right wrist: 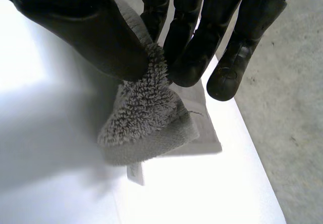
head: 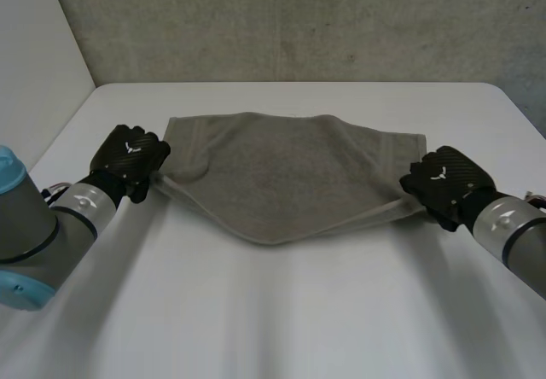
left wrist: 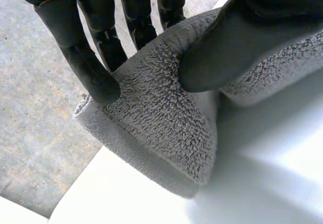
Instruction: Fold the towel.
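Note:
A grey terry towel [head: 281, 174] hangs stretched between my two hands above the white table [head: 273, 311], its near edge sagging down in the middle. My left hand [head: 130, 159] is shut on the towel's left corner; in the left wrist view the thumb [left wrist: 237, 47] and fingers [left wrist: 93, 77] pinch the towel [left wrist: 161, 128] between them. My right hand [head: 445, 183] is shut on the right corner; in the right wrist view its thumb [right wrist: 96, 37] and fingers [right wrist: 194, 62] squeeze a bunched piece of towel [right wrist: 146, 123].
The table's far edge [head: 299, 84] meets a grey concrete wall [head: 299, 20]. A pale wall panel [head: 34, 55] stands at the left. Bare tabletop lies in front of the towel.

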Motion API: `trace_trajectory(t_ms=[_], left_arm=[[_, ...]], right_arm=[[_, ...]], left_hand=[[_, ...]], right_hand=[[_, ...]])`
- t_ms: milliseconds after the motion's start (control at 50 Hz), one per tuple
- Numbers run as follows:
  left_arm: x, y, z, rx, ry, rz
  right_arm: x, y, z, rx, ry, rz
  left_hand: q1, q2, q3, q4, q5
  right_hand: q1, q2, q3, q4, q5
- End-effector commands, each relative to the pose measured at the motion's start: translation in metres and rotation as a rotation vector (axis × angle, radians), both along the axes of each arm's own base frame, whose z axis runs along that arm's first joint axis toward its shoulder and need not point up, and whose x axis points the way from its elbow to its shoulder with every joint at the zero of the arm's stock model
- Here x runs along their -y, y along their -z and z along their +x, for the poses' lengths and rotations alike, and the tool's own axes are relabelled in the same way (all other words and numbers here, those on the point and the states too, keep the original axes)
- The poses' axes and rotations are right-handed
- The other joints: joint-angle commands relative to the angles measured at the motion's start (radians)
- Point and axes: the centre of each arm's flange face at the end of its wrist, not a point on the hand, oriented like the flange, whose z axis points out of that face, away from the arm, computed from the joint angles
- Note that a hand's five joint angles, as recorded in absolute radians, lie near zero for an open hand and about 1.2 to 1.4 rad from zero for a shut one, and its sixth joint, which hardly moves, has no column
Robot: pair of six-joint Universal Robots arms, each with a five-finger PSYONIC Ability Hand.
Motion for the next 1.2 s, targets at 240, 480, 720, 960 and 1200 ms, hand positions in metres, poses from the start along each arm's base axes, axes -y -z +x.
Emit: trace_trajectory(t_ms=[240,480,720,960,1200], left_arm=[[-0.043,-0.097,0.042,-0.163,-0.068,-0.053],[-0.040,-0.075,0.036,-0.249,-0.048,0.076],[0.016,-0.012,0.011,-0.130,-0.025,0.187],[0.068,0.017,-0.013,-0.087,-0.099,0.132],[0.072,0.028,-0.031,-0.079,-0.080,0.127]], right_arm=[[-0.044,-0.123,-0.046,-0.002,0.167,-0.197],[-0.024,-0.088,-0.040,0.004,0.108,-0.026],[0.029,-0.021,-0.036,-0.016,0.131,0.193],[0.073,0.014,-0.027,0.067,0.210,0.152],[0.088,0.028,-0.011,0.060,0.259,0.053]], left_hand=[[-0.088,-0.126,-0.161,-0.136,-0.294],[-0.088,-0.126,-0.161,-0.136,-0.294],[-0.088,-0.126,-0.161,-0.136,-0.294],[-0.088,-0.126,-0.161,-0.136,-0.294],[-0.440,-0.477,-0.512,-0.488,-0.646]], right_hand=[[0.051,0.148,0.046,0.049,0.046],[0.051,0.148,0.046,0.049,0.046],[0.051,0.148,0.046,0.049,0.046],[0.051,0.148,0.046,0.049,0.046],[-0.523,-0.426,-0.528,-0.525,-0.529]])
